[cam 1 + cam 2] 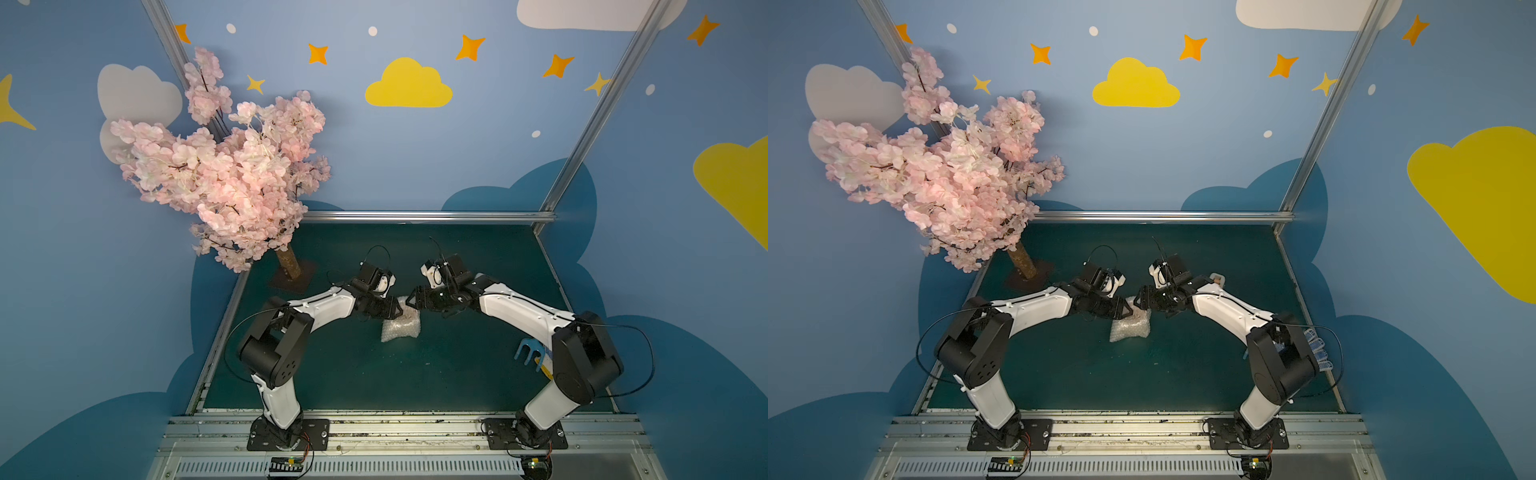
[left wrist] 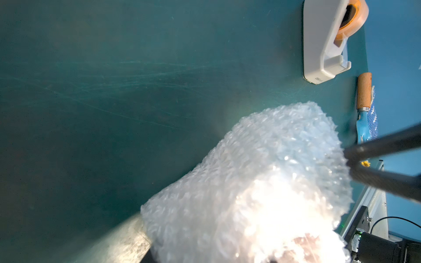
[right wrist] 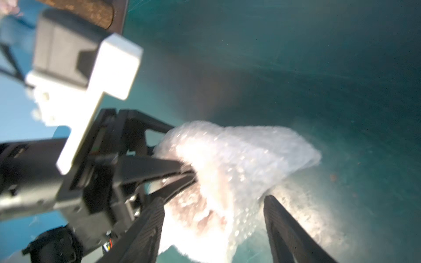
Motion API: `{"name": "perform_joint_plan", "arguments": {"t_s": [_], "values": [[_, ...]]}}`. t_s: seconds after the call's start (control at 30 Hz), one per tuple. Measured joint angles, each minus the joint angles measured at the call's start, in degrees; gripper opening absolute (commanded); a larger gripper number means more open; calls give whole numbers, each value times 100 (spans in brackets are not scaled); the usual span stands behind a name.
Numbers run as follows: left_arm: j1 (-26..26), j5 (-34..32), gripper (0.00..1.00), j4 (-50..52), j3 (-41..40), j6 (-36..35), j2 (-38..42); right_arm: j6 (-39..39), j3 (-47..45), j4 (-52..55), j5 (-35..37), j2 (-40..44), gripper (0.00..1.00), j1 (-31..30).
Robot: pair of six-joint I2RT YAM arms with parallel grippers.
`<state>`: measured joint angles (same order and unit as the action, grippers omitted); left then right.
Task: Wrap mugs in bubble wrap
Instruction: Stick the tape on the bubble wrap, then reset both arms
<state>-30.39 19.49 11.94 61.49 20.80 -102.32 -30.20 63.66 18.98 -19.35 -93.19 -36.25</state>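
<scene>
The bubble wrap (image 1: 401,325) lies bundled mid-table, also in a top view (image 1: 1129,326), and fills much of the left wrist view (image 2: 262,173). The mug is almost hidden inside it; only a reddish patch (image 3: 200,214) shows through the film. My left gripper (image 1: 397,309) reaches in from the left, and its fingers (image 3: 182,168) are pinched on the top edge of the wrap. My right gripper (image 3: 214,202) is open, one finger on each side of the bundle's upper end. It hovers over the bundle's far end (image 1: 412,297).
A cream tape dispenser (image 2: 323,45) and a blue hand rake with a wooden handle (image 2: 363,91) lie by the right edge; the rake's prongs (image 1: 528,351) show beside my right arm. A pink blossom tree (image 1: 224,166) stands at the back left.
</scene>
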Motion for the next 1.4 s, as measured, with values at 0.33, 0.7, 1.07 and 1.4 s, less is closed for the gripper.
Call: {"name": "perform_joint_plan", "arguments": {"t_s": [0.33, 0.7, 1.07, 1.4], "values": [[0, 0, 49, 4, 0, 0, 0, 0, -551, -50, -105, 42, 71, -256], [0, -136, 60, 52, 0, 55, 31, -63, -549, -24, 37, 101, 74, -264], [-2, -1003, 69, 883, 140, 260, 920, 24, -675, -247, 933, 1646, 76, -186], [0, -2363, 78, 1252, -542, 520, 2588, 225, -1574, -409, 2566, 2789, 79, 249]]}}
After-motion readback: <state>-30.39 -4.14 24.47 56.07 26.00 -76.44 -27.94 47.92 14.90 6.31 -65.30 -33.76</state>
